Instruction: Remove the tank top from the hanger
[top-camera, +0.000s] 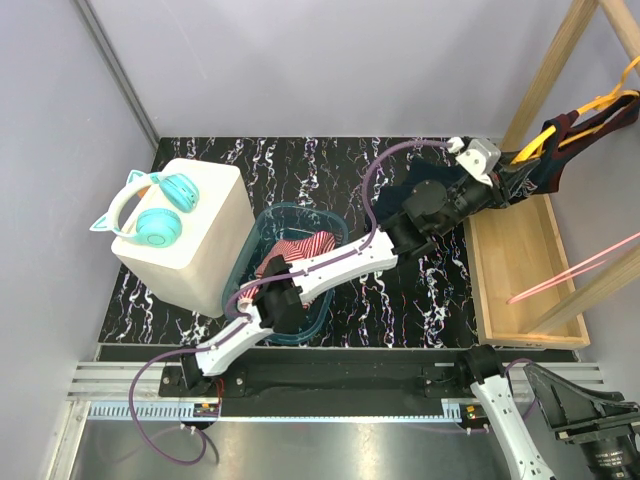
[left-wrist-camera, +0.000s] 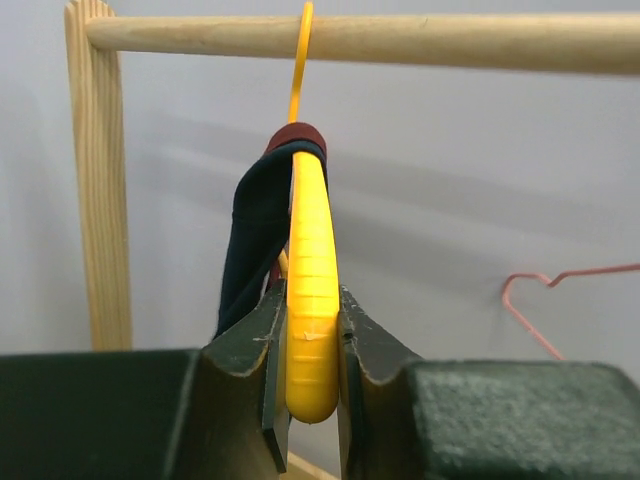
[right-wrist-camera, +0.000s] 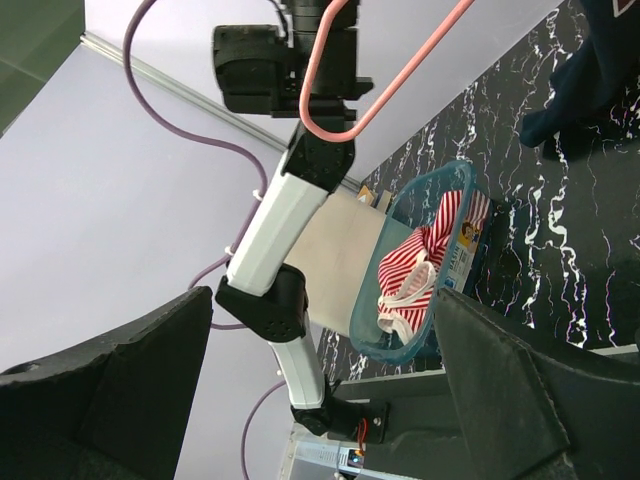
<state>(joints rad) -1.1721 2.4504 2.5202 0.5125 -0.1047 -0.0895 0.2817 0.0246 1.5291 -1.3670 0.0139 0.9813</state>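
Tank top (top-camera: 548, 168), dark with a maroon edge, hangs under the wooden rail (left-wrist-camera: 450, 40) on the yellow hanger (top-camera: 592, 102), so it is not yet off. The left hand (top-camera: 520, 160) has reached across the worktop (top-camera: 420, 290) to that rail, and its 2 fingers (left-wrist-camera: 365, 335) pinch the hanger's rounded end, pressed against both sides of the plastic. This looks like the steadying step: the hanger is gripped and the cloth is not yet pulled. The right hand (right-wrist-camera: 320, 400) is spread wide, holds nothing, and sits well away from the rail at the near edge of the worktop. The next move probably calls for it to come in under the rail, take the fabric below the shoulder and draw 1 strap off the hanger's arm while the left hand keeps the hanger from swinging. The left wrist view alone shows the pinch close up, with the strap looped over the hanger's shoulder and running down beside 1 finger; whether that finger also traps cloth I cannot tell. The top view alone shows the garment's body hanging below the rail. The right wrist view shows a spare pink hanger (right-wrist-camera: 390, 90) further along the rail and a blue basket (right-wrist-camera: 455, 180) with striped cloth (right-wrist-camera: 415, 265), well apart from the rail.
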